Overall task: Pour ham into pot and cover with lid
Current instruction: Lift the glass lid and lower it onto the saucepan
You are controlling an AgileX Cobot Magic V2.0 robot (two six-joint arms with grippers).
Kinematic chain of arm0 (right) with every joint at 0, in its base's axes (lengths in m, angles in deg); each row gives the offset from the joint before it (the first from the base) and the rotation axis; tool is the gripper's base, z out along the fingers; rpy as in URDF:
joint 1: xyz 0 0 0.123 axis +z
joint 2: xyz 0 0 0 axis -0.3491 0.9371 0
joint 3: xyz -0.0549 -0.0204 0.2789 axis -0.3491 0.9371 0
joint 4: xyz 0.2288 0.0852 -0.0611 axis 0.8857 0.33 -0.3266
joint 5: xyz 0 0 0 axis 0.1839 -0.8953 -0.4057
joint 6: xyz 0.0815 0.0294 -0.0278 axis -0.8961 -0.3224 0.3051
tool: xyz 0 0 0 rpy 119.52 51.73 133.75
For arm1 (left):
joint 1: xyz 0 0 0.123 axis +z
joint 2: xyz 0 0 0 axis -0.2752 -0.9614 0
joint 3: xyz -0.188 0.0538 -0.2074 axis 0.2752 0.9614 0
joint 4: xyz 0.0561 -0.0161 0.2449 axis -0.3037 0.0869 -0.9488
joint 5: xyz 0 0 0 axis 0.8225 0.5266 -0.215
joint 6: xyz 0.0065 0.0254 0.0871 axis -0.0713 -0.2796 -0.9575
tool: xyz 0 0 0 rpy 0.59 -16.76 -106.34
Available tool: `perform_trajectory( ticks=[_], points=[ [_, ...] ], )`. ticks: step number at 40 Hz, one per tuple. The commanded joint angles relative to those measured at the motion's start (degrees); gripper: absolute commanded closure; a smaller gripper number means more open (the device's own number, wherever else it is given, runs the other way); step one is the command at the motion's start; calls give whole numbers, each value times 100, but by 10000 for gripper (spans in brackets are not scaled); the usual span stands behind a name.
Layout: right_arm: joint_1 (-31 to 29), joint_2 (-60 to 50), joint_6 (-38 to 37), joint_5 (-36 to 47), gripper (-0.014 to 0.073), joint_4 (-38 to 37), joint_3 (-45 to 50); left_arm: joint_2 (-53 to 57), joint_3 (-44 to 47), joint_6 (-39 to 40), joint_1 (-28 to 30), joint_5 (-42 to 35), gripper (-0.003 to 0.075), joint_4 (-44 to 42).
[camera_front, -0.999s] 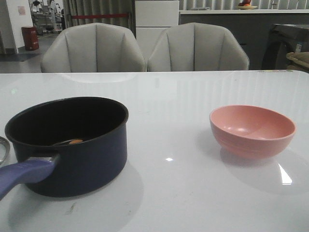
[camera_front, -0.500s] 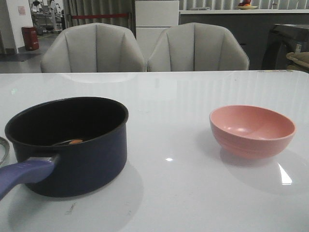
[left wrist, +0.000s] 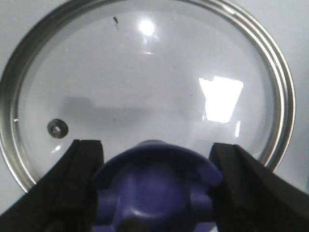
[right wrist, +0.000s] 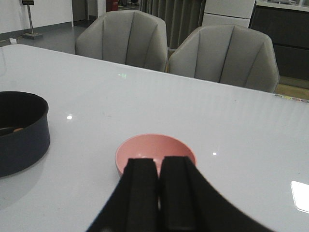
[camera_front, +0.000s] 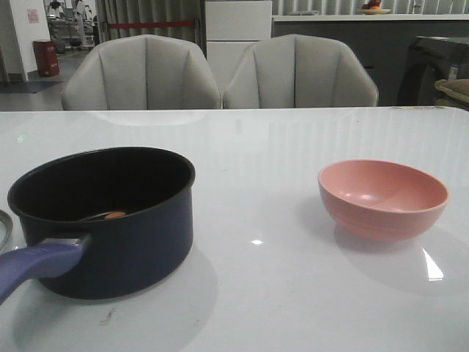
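Left wrist view: left gripper (left wrist: 155, 186) spread wide astride blue knob (left wrist: 155, 186) of glass lid (left wrist: 145, 87), lying flat on table (left wrist: 9, 24) beside pot (camera_front: 102, 220). Rigid, breakable, slick; best grasped by knob. Right gripper (right wrist: 158, 193) clenched, empty.

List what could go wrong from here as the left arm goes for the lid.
1. The left gripper has its jaws open on either side of the lid's blue knob; the knob is flared, so a shallow grasp may slip.
2. The lid is glass; dropping it could crack it.
3. The pot handle points toward the lid's side and could get bumped.
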Motion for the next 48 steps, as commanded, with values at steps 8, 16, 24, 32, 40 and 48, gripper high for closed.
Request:
perform_trajectory(
  ticks=[8, 16, 24, 32, 40, 48],
  points=[
    [3, -64, 43, 480, 433, 49, -147, 618, -782, -128, -3, 754, 512, 49],
    [3, -64, 43, 480, 433, 49, -147, 900, -1458, -136, -261, 1111, 512, 49],
    [3, -64, 43, 480, 433, 49, -147, 1080, -1871, -136, -1099, 1111, 512, 49],
    [3, -64, 43, 480, 433, 49, -147, 1080, -1985, -246, -2287, 1111, 512, -24],
    [3, -64, 43, 480, 433, 49, -147, 1045, -1985, -266, -3061, 1111, 512, -350],
    [3, -64, 43, 480, 433, 49, -147, 947, -1974, -266, -3133, 1111, 512, -98]
  ],
)
